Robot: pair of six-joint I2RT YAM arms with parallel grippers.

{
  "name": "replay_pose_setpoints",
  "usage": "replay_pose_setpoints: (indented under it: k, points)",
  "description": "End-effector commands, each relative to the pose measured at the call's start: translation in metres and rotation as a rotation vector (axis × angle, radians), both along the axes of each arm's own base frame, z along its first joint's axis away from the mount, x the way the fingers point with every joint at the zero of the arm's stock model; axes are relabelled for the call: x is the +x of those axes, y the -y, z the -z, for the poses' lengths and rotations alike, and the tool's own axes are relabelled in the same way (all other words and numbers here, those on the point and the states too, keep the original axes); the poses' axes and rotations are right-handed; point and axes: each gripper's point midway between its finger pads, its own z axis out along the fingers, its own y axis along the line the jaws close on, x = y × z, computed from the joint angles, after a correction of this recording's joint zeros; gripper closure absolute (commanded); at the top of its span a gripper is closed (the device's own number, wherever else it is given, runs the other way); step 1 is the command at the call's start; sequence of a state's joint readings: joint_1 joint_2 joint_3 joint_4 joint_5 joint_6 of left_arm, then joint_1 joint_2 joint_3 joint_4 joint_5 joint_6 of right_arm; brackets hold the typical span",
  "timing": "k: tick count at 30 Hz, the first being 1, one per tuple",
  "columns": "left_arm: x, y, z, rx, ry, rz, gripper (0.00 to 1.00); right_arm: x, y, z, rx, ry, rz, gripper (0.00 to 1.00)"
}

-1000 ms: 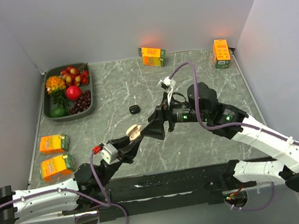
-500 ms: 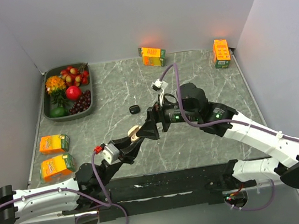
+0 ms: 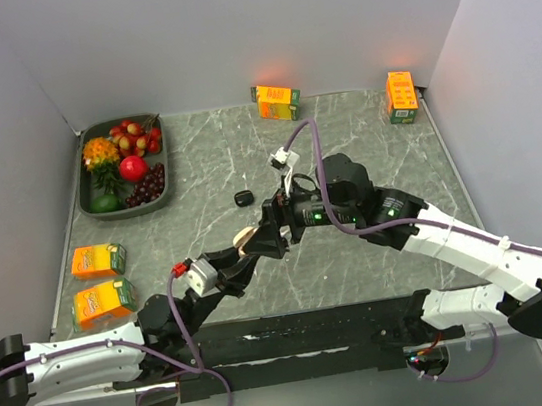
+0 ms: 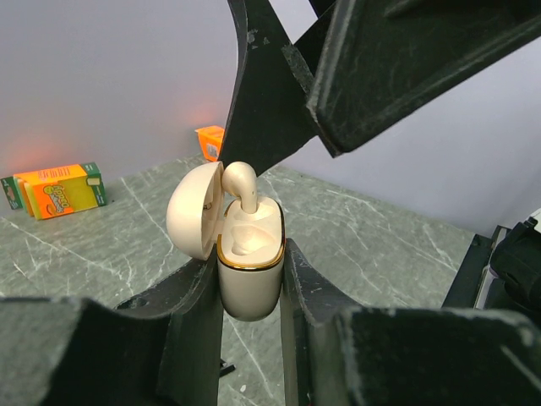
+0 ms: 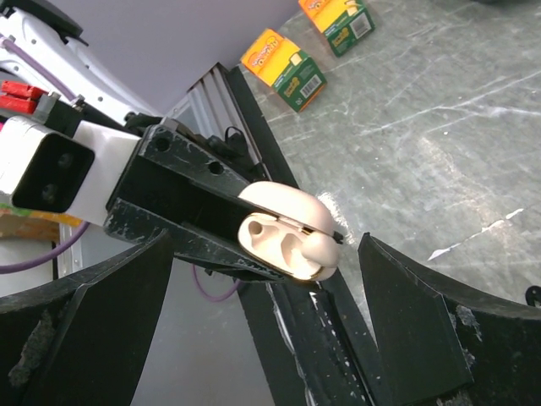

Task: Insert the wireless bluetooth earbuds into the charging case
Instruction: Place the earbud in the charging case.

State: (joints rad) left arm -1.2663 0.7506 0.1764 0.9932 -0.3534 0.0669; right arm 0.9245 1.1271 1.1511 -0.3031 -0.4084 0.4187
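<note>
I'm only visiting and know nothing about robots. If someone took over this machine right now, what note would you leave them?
Left tool: shut on the charging case, lid open, held off the table.
Right tool: open, fingers either side of the case, holding nothing.
Done: one cream earbud stands in the far slot, sticking up, perhaps not fully seated.
Left: near slot empty; no second cream earbud in view; small black piece lies on the table.

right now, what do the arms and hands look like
The left arm and right arm: white shells, black joints, purple cables. The left hand and right hand: black, scuffed fingers. At the left wrist, red plug; on the right, green light.
</note>
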Motion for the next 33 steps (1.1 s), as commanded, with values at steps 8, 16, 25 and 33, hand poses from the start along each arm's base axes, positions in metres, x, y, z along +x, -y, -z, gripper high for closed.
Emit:
replay_pose_setpoints:
  k: [8,16,25,33]
  points:
    - [0.002,-0.002,-0.027,-0.069,0.017,-0.011,0.99,-0.009,-0.004,-0.032,0.067,0.055,-0.013,0.05]
    - [0.004,-0.005,-0.027,-0.073,0.012,-0.026,0.99,-0.013,0.001,-0.033,0.044,0.068,0.012,0.04]
    - [0.005,-0.004,-0.027,-0.069,0.013,-0.033,0.99,-0.022,0.002,-0.038,0.046,0.08,0.005,0.04]
    - [0.005,-0.003,-0.029,-0.074,0.015,-0.028,0.99,-0.027,-0.002,-0.039,0.048,0.071,-0.009,0.04]
